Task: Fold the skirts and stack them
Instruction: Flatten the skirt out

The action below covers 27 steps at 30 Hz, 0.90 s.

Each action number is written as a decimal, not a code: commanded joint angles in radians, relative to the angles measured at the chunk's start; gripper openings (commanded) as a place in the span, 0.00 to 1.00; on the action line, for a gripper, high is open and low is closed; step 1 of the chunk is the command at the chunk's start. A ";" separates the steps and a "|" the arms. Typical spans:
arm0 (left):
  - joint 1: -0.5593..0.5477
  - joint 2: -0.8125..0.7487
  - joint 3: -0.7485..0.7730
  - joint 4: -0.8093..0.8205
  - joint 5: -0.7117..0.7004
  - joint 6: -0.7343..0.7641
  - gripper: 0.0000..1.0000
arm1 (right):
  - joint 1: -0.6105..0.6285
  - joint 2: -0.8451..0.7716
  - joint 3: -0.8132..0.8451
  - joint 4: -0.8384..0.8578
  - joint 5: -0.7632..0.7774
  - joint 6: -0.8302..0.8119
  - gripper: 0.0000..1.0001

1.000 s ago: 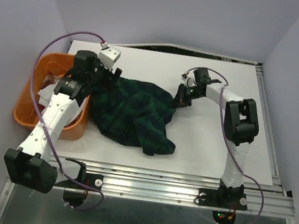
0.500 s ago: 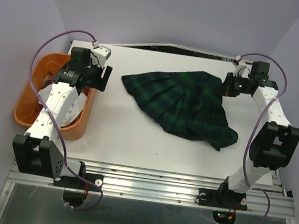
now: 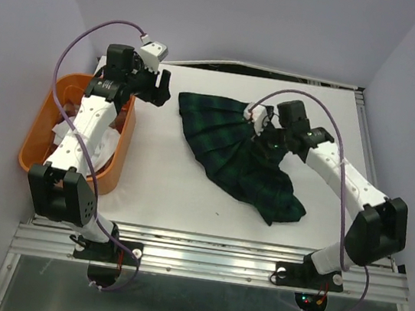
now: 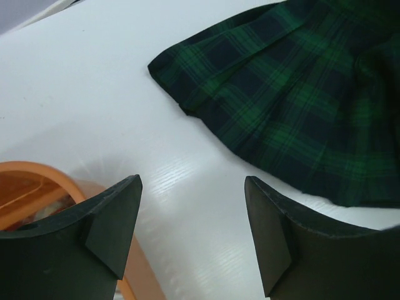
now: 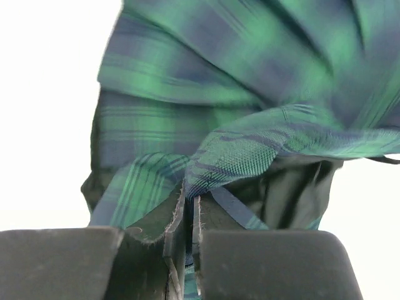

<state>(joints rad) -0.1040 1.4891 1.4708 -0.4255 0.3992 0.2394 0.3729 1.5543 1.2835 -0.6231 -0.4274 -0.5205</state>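
The right end effector [image 5: 187, 206] is pressed together, pinching a raised edge of the dark green-navy plaid cloth skirt [image 3: 229, 139], apparently to drag that edge across for a fold. The rest of the skirt lies fanned on the white tabletop [image 3: 179, 190] beneath it and to its left. The left end effector [image 4: 192, 187] hovers spread and empty, a skirt corner just ahead of it and the orange plastic basket [image 3: 40, 128] at its back, probably poised to take that corner.

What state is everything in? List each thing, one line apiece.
green plaid skirt: spread loosely on the table, one edge pinched and lifted.
right gripper: shut on the green plaid skirt.
left gripper: open, empty, near the basket.
orange basket: upright at the table's left edge, white cloth inside.
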 commanded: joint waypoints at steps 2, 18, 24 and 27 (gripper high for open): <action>0.001 -0.033 0.016 0.122 0.098 -0.089 0.78 | 0.217 -0.189 -0.148 0.028 0.119 -0.316 0.01; -0.296 0.273 0.359 -0.292 0.078 0.446 0.79 | 0.340 -0.491 -0.782 0.108 0.417 -0.659 0.01; -0.414 0.595 0.793 -0.435 0.101 0.540 0.81 | 0.340 -0.497 -0.832 0.126 0.478 -0.661 0.01; -0.493 0.683 0.873 -0.392 0.064 0.509 0.82 | 0.340 -0.494 -0.819 0.118 0.469 -0.650 0.01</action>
<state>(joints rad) -0.5293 2.1471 2.2471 -0.7750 0.4896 0.7132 0.7139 1.0603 0.4759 -0.5079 0.0078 -1.1667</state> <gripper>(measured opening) 0.812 0.067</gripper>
